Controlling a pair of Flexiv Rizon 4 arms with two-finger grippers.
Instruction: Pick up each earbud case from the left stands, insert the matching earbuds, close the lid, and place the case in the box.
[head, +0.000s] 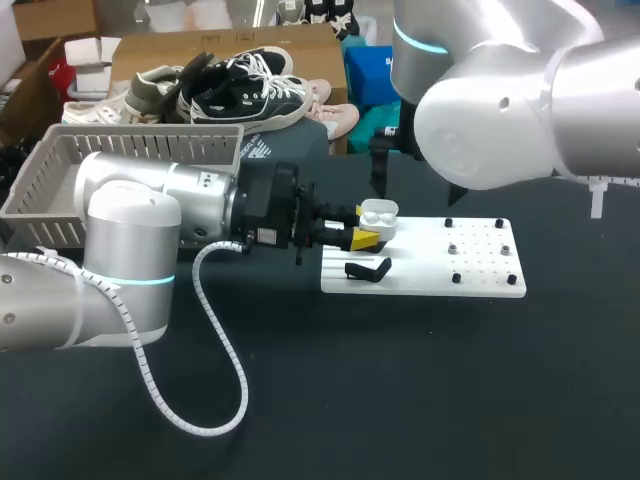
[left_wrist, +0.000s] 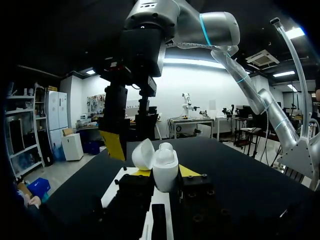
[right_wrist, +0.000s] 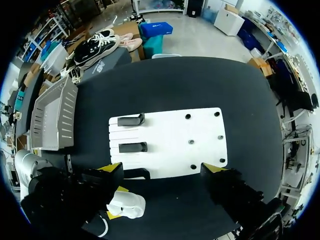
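My left hand (left_wrist: 165, 173) is pinching the white earbud case (left_wrist: 161, 166): one yellow tip presses each side of its body, and the lid stands open, tipped back toward one finger. Just under and ahead of these fingers lies the white board (head: 430, 262), and I hold the case at the board's end where the stands are. From above, the nearest black stand (head: 368, 270) sits right beside my left fingertips. My right hand (right_wrist: 161, 170) hangs above that same end with its fingers spread wide and nothing between them. From its wrist, the case (right_wrist: 127, 205) shows under and to one side of one finger. Ahead of the right fingers, three black stands (right_wrist: 132, 147) lie in a row along one end of the board (right_wrist: 170, 135). Small dark pegs (right_wrist: 190, 141) dot the rest of it. Farthest off, well apart from both hands, the grey basket (head: 120, 165) sits beyond my left arm.
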